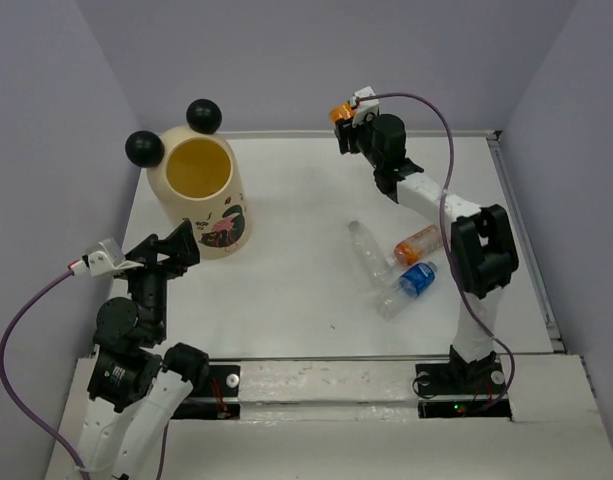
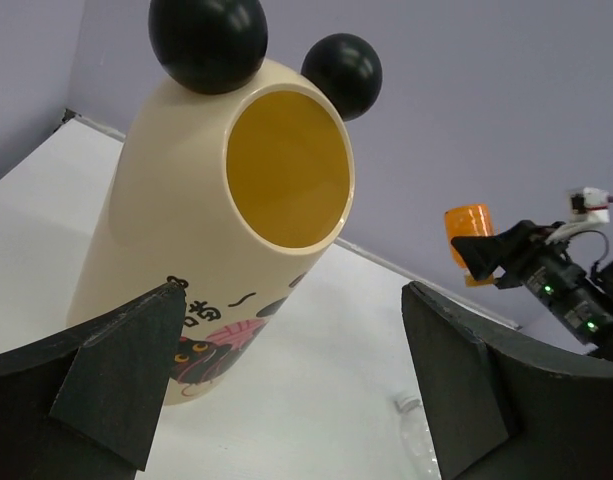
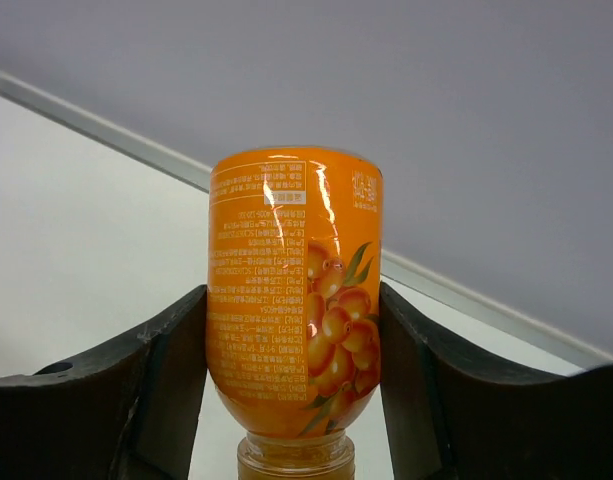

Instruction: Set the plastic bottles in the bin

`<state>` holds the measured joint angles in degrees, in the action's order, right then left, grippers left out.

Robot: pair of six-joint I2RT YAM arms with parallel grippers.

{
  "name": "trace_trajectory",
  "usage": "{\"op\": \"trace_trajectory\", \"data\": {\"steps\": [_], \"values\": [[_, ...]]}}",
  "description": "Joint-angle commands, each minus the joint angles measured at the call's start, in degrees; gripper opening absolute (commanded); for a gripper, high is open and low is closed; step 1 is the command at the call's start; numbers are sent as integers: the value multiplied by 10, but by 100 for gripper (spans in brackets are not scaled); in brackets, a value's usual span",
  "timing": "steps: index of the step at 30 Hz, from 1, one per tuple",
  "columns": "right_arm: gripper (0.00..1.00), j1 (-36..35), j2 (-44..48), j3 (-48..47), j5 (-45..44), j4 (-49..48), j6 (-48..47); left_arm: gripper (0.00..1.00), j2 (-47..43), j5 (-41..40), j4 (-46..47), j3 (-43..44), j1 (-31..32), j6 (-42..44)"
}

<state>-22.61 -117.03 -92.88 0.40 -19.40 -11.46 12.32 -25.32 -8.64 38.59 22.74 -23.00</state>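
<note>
While right gripper (image 3: 294, 345) clamps orange bottle (image 3: 294, 280) right of bin (image 1: 191, 215) | left gripper (image 2: 291, 330) gapes empty beside bin | release only above bin mouth.

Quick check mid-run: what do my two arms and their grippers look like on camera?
The left arm and right arm have black joint housings and white links. The left gripper and right gripper each have two matte black wedge-shaped fingers. A purple cable loops from a white module at each wrist. Green lights glow on the right wrist.
</note>
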Motion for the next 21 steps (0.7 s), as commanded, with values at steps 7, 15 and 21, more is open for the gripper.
{"op": "trace_trajectory", "data": {"steps": [7,15,21], "values": [[29,-257,242,178,62,-213,113,99,-61,-36,-1,2,-6,-10],[30,-335,133,44,63,-301,93,99,-77,-54,-3,0,-7,-16],[29,-335,5,-91,87,-314,97,99,-72,-40,7,-4,-6,-16]]}}
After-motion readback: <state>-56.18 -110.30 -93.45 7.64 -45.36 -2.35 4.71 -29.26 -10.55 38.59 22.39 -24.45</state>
